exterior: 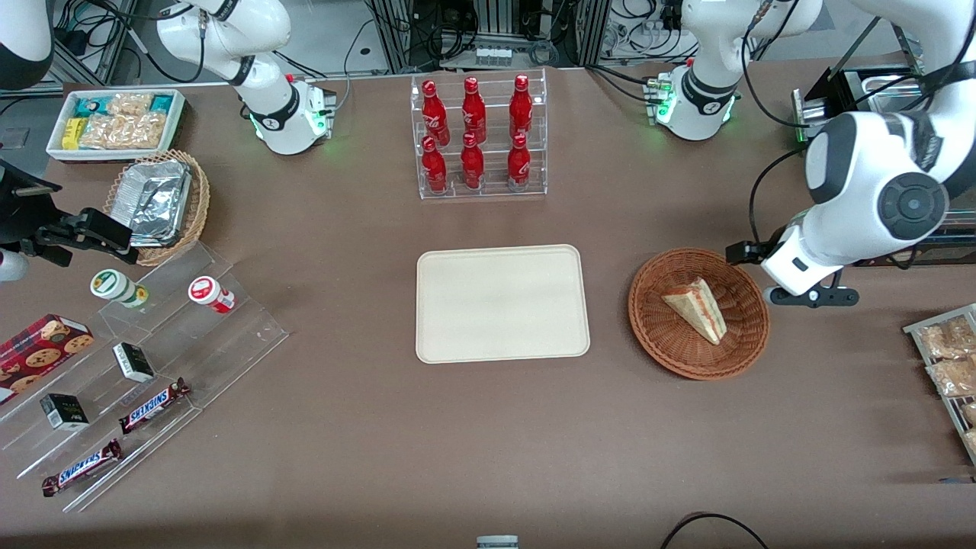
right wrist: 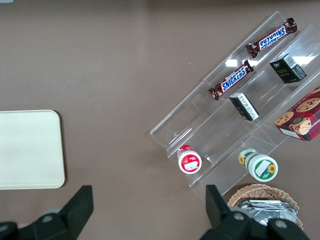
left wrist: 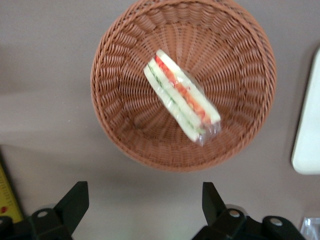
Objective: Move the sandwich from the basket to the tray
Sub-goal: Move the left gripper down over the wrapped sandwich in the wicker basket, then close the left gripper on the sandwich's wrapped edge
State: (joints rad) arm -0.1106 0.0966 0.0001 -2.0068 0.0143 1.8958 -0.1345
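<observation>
The sandwich (exterior: 695, 309), a pale bread wedge with red and green layers in clear wrap, lies in the round reddish-brown woven basket (exterior: 657, 335). The cream tray (exterior: 502, 303) lies bare beside the basket, toward the parked arm's end. My left gripper (exterior: 810, 296) hovers above the table just off the basket's rim, toward the working arm's end. In the left wrist view the sandwich (left wrist: 181, 95) rests in the middle of the basket (left wrist: 115, 125), and the gripper (left wrist: 144, 187) stands open over bare table short of the rim, with nothing between its fingers. One edge of the tray (left wrist: 306, 145) shows there too.
A clear rack of red bottles (exterior: 479, 137) stands farther from the front camera than the tray. A stepped acrylic shelf (exterior: 152, 358) with snacks, a tan wicker basket of foil containers (exterior: 160, 206) and a white bin (exterior: 114, 122) lie toward the parked arm's end. Snack packets (exterior: 945, 358) sit at the working arm's end.
</observation>
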